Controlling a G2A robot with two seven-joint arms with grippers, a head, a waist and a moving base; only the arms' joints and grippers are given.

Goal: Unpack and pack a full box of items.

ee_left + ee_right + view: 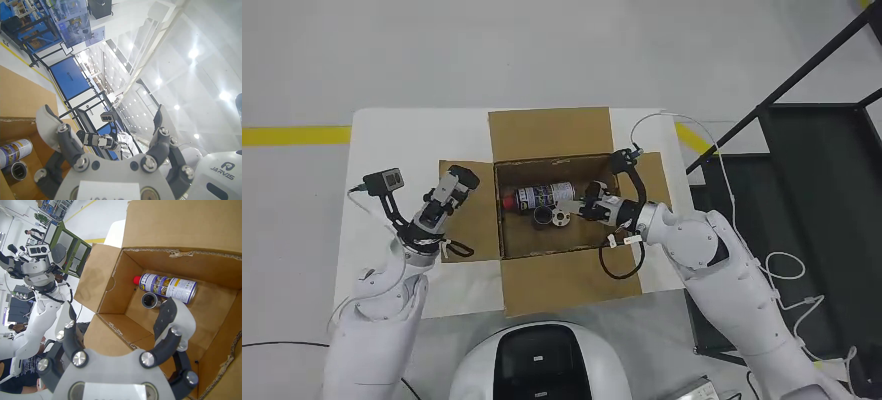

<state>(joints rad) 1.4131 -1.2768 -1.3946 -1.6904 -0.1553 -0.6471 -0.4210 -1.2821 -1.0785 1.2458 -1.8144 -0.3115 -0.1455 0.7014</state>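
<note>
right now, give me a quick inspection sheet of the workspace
surface: white table, carrying one box.
job's things: open cardboard box, flaps spread; inside it a spray can lies on its side, with a small metal cylinder beside it.
clutter: nothing seen.
grippers: left gripper open and empty, outside the box by its side flap; right gripper open and empty, over the box interior near the can.
cables: white cable arches from the right arm; black cable loops over the front flap.
surroundings: yellow floor line; black rack beside the table.
</note>
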